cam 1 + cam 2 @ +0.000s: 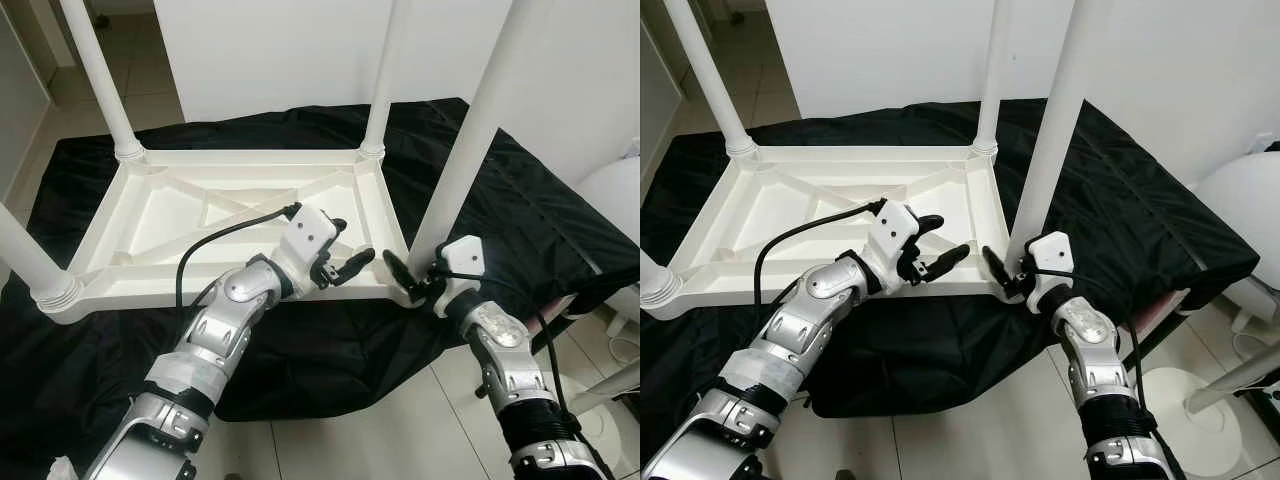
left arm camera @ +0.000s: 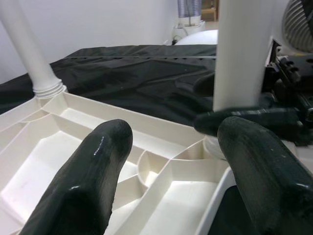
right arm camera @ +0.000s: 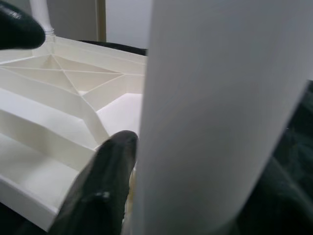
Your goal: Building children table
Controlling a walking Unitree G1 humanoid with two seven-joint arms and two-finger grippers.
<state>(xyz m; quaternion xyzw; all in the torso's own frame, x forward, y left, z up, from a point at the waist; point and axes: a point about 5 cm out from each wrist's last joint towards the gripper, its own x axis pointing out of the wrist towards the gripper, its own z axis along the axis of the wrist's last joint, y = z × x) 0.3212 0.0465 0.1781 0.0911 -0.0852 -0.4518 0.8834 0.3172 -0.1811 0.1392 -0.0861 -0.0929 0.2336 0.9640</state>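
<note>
White plastic children's table top (image 1: 180, 215) is laid upside down on a black cloth sheet (image 1: 520, 210) over a raised table, ribbed underside up. Four white round plastic legs are seen stood in the corner sockets; near-right leg (image 1: 470, 140) is the one being worked, its foot at the corner nearest the robot's right side.

Right gripper (image 1: 415, 280) is open round the base of that leg, just above the socket; in right wrist view one black finger (image 3: 98, 191) is beside the leg wall, 2nd finger hidden behind it. Leg's long axis runs near vertical, leaning slightly off plumb away from the table centre.

Left gripper (image 1: 345, 262) is held spread, nothing between the fingers, hovering over the near rim of the top, just beside the same corner, tips pointed toward the leg.

Key relation: leg base sits directly ahead of the left gripper and is already inside the right one, so right arm is nearer. Judged: leg likely not fully seated yet; next move prob. a push or twist along leg axis, w/ left gripper steadying the frame. Risk: top may slide on the cloth.
</note>
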